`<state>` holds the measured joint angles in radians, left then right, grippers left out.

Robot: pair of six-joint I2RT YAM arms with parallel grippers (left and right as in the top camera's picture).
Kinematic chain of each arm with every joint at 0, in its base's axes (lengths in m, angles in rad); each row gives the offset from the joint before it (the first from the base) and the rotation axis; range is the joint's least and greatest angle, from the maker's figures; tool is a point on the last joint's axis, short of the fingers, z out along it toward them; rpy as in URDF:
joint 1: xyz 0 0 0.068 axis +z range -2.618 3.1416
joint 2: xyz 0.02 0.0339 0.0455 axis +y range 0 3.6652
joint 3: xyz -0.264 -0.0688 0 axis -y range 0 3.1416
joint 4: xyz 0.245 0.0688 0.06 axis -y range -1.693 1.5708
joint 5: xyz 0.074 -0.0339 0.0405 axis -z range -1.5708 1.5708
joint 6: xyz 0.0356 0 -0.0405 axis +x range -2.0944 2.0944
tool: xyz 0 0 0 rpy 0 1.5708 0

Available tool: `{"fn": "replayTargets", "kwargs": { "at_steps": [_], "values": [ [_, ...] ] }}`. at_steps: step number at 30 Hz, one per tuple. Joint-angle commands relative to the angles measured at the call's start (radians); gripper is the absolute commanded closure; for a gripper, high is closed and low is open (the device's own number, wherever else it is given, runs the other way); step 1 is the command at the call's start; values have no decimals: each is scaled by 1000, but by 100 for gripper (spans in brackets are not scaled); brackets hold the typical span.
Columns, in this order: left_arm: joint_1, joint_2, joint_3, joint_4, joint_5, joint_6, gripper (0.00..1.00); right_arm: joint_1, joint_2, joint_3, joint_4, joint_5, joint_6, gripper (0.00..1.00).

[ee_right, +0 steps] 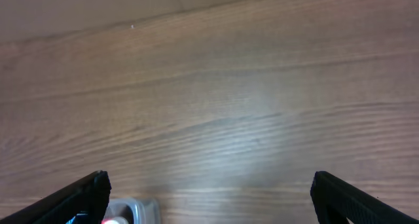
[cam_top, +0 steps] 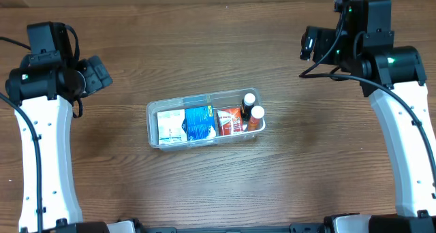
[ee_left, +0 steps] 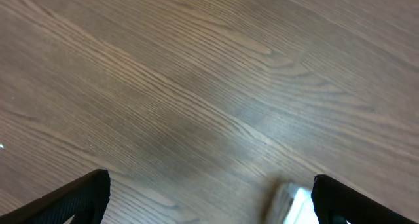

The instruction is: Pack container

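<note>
The container (cam_top: 197,102), filled with boxes (cam_top: 199,122) and two bottles (cam_top: 250,99), sits on the tabletop (cam_top: 218,192) between the left hand (ee_left: 211,178) and right hand (ee_right: 209,175), both wide open and empty.

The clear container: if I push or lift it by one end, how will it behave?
The container looks like thin-walled plastic, so its rim would probably flex under a pinch. It should slide easily on the smooth wooden table. The two upright bottles sit at one end, so that end may be heavier and they could tip.
</note>
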<state>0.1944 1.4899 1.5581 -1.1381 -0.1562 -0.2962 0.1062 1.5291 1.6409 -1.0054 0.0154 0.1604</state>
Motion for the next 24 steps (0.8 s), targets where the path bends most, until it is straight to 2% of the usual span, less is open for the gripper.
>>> {"fn": "replayTargets", "kwargs": {
  "at_steps": [1,5,11,15,20,24],
  "values": [
    [1,-135,-11,-13,80,117,0,1,-113,-27,-10,22,17,0],
    [1,-279,-110,29,130,165,0,1,-248,-152,39,28,23,0],
    [1,-619,-424,173,157,195,0,1,-576,-494,161,45,23,0],
    [1,-826,-589,208,152,177,0,1,-786,-672,155,97,22,0],
    [1,-970,-709,200,150,169,0,1,-947,-726,61,97,23,0],
    [1,-970,-724,147,149,169,0,1,-954,-726,-1,96,23,0]
  ]
}}
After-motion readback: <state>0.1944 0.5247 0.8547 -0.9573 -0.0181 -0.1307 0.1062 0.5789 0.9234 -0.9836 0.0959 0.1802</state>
